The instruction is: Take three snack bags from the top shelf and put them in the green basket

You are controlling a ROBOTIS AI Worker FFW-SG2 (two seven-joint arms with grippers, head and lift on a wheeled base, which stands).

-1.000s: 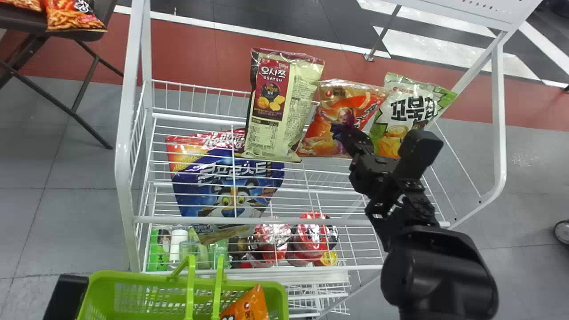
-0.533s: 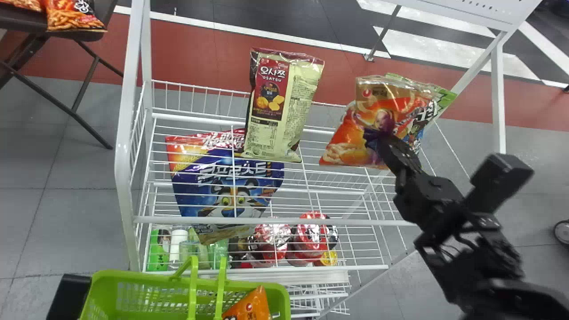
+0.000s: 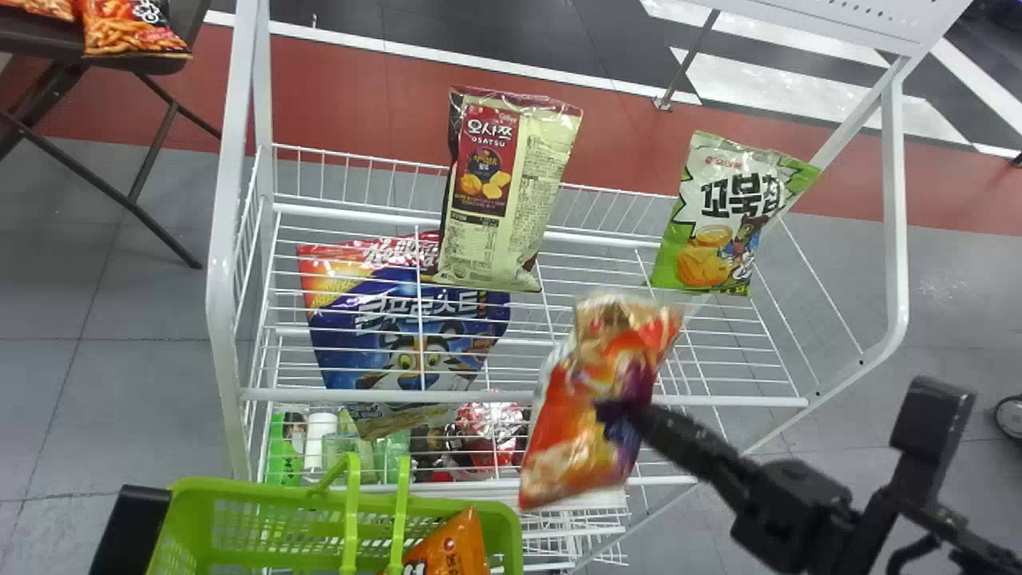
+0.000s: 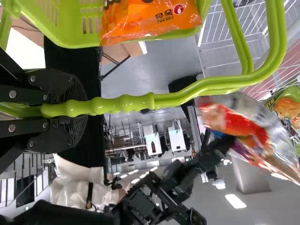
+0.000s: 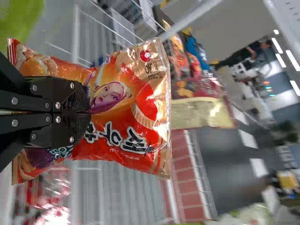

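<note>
Bag [image 3: 587, 363], part-hidden, pinched in right gripper [image 3: 616, 411], near rim of cut-off basket [image 3: 263, 489]; handle [image 4: 178, 99] clamped in left gripper [image 3: 132, 527].

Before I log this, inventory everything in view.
Basket: 1, green, bottom left
Basket bag: 1, orange, inside basket
Held bag: 1, red-orange, right gripper
Tall bag: 1, cream, top shelf
Chip bag: 1, green-white, top shelf right
Cereal bag: 1, blue, under top shelf
Lower-shelf goods: several, mixed colours, below
Rack: 1, white, centre
Table: 1, dark, far left
Table bags: 2, orange-red, on table
Left gripper: 1, black, on basket handle
Right gripper: 1, black, on held bag
</note>
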